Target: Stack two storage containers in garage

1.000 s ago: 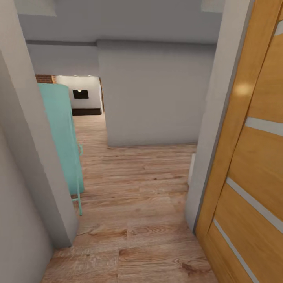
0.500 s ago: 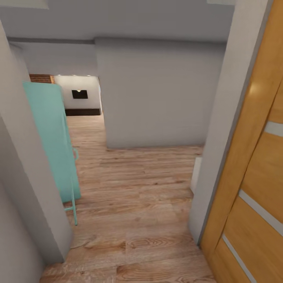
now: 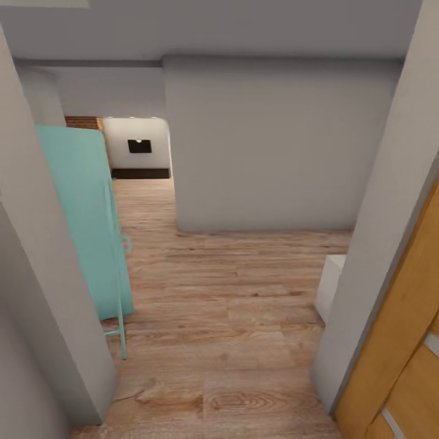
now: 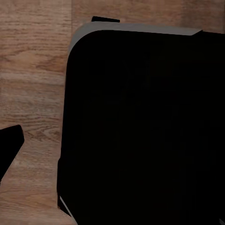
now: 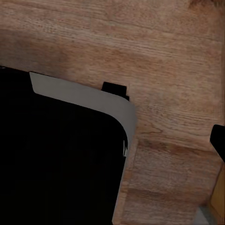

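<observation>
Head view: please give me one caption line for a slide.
Robot in a doorway facing a wood-plank floor, a turquoise board at left, an orange wooden door at right.

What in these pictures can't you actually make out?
- Far room, head view: too small; a dark panel on its wall stays unidentified.
- White block, head view: partly behind the door frame.
- Wrist views: a black body covers much of the wood floor; jaws' state unclear.

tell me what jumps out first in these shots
A turquoise board stands upright at the head view's left, against a wood-plank floor running down a hallway past a grey wall. An orange wooden door fills the lower right corner. In both wrist views a black, rounded robot part hangs over the planks.
</observation>
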{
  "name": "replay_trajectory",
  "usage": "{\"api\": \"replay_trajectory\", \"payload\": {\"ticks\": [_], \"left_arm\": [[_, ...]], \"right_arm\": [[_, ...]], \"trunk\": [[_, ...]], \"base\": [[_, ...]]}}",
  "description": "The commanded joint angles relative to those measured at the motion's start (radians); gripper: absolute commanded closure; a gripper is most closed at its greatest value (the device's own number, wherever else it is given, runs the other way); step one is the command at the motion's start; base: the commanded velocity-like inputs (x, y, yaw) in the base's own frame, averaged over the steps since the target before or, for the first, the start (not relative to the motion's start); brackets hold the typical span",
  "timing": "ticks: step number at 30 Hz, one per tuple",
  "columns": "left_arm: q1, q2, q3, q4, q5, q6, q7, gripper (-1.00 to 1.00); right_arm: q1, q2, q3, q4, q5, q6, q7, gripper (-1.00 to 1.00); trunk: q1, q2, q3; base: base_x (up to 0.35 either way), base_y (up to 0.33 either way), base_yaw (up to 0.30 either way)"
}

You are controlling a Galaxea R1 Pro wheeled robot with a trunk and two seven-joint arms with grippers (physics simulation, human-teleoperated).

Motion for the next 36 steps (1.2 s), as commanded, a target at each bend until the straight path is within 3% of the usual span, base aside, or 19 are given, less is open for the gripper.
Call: {"api": "replay_trajectory", "payload": {"ticks": [1, 36], "left_arm": [[0.0, 0.0, 0.001, 0.0, 0.008, -0.003, 0.001, -1.0], [0.0, -0.001, 0.001, 0.0, 0.008, -0.003, 0.001, -1.0]], "right_arm": [[0.0, -0.001, 0.006, -0.001, -0.011, -0.003, 0.003, -1.0], [0.0, -0.002, 0.006, -0.001, -0.011, -0.003, 0.003, -1.0]], "trunk": [[0.001, 0.0, -0.001], [0.001, 0.0, -0.001]], "base": [[0.322, 0.0, 0.022], [0.322, 0.0, 0.001]]}}
